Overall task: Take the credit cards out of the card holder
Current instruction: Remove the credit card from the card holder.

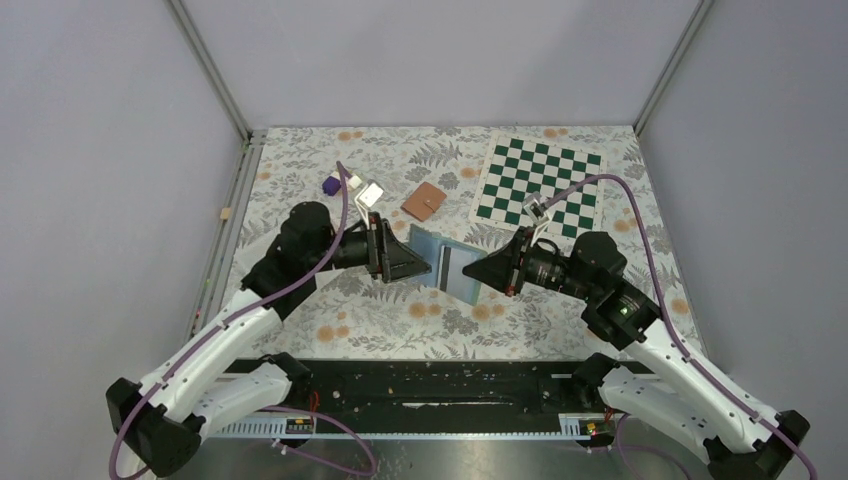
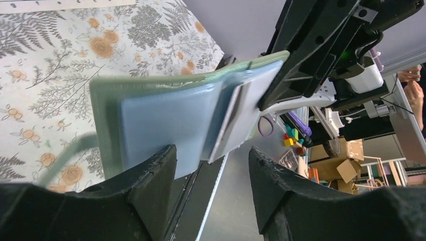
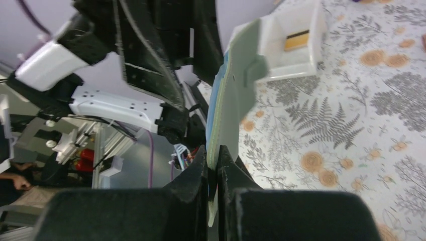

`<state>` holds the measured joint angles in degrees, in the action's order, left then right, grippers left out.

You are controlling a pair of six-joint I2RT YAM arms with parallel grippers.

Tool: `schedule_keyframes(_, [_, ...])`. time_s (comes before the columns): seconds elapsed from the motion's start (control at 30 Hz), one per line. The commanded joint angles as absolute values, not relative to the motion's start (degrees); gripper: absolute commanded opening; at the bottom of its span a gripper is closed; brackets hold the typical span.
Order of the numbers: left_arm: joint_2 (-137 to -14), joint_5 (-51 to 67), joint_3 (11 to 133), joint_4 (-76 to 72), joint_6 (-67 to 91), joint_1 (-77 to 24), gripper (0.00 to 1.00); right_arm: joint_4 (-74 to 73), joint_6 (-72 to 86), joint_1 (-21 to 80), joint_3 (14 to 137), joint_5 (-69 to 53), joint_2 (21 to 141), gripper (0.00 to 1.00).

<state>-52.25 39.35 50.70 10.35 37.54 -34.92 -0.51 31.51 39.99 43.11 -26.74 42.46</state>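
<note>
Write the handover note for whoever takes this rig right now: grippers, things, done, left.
Right gripper: jaws shut on one edge of the card holder, holding it open between the arms.
Left gripper: jaws open at the holder's blue page, gripping nothing.
Card: in a pocket of the holder, one edge showing.
Done: holder picked up and opened; no card clearly out.
Left: pull out this card and any others, and set them on the table.

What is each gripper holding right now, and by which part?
The right gripper is clamped on the card holder, pinching the edge of its green cover. The left gripper is open and holds nothing.
</note>
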Motion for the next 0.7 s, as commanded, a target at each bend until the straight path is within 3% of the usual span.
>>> schedule_keyframes(0.0, [-52.7, 42.8, 48.4, -6.1, 41.1, -35.6, 0.55, 12.7, 35.8, 39.7, 41.6, -33.1, 40.8, 0.00])
schedule_keyframes(0.27, [-50.2, 45.4, 44.1, -13.4, 43.4, -35.8, 0.52, 16.4, 37.8, 39.7, 39.9, -33.4, 41.2, 0.00])
schedule_keyframes(0.43, [-50.5, 47.2, 42.9, -19.2, 47.1, -35.7, 0.44, 17.5, 38.2, 39.7, 39.4, -34.0, 41.1, 0.00])
schedule_keyframes(0.67, [-51.0, 48.0, 41.8, -23.7, 50.9, -35.8, 0.41, 19.2, 39.2, 39.7, 38.9, -34.8, 41.6, 0.00])
